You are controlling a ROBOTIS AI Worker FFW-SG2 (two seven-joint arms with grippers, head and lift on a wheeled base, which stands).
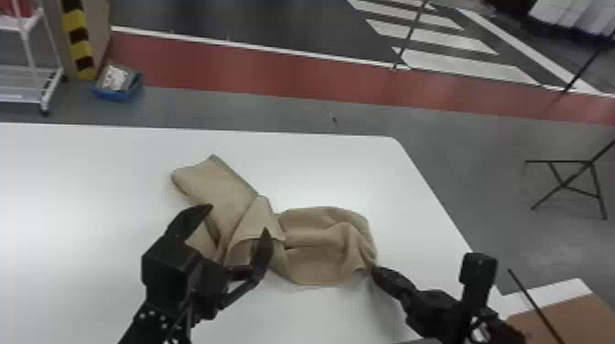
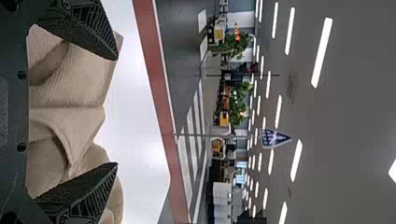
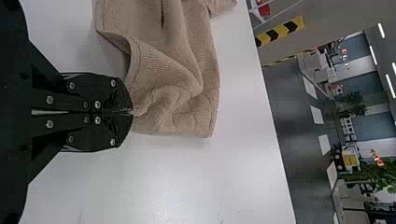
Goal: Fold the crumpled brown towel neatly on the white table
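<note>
Head view: brown towel [image 1: 320, 263] crumpled, left end flatter, right bunched.

Across the top of the head view runs a brick-red floor strip [image 1: 256, 73] edged in white, with zebra stripes [image 1: 462, 59] at upper right. A white wheeled rack [image 1: 27, 68] stands upper left, beside a blue bin [image 1: 116, 94]. Strip lights [image 2: 322, 52] line the grey ceiling [image 2: 355, 107] in the left wrist view.
</note>
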